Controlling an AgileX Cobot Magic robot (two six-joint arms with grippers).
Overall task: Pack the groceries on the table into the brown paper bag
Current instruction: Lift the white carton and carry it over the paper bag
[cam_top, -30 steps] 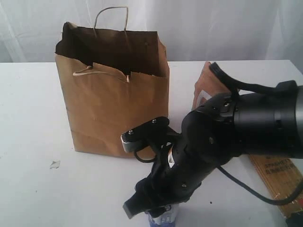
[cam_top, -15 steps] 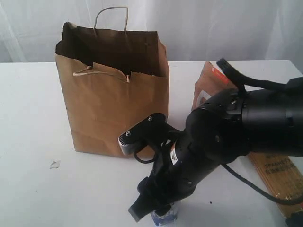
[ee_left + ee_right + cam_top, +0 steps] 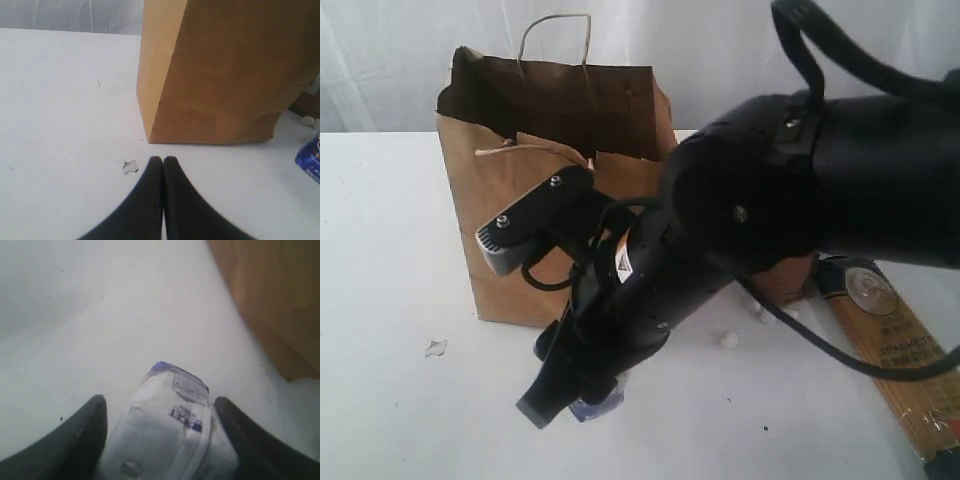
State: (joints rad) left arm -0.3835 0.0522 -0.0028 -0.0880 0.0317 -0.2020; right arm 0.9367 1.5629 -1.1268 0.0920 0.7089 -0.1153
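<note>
exterior view: the right gripper [image 3: 570, 395] hangs low over the white surface [image 3: 390, 250], in front of the brown paper bag [image 3: 520, 200]. only a bluish end of the small white carton [image 3: 600, 403] shows beneath it. the arm hides most of the brown pouch [image 3: 785, 280]. the spaghetti pack [image 3: 900, 370] lies off to the right, with a white crumb [image 3: 729, 339] near the arm.

left wrist view: the left gripper [image 3: 162, 162] is pressed shut on nothing, just beside a paper scrap [image 3: 130, 167]. the bag stands upright ahead of it.

right wrist view: the carton is white with blue print and a blue-edged end. its long axis runs straight out from the gripper, and the dark fingers [image 3: 85, 430] clamp both its sides, spread wide around it. the bag's corner is nearby.
</note>
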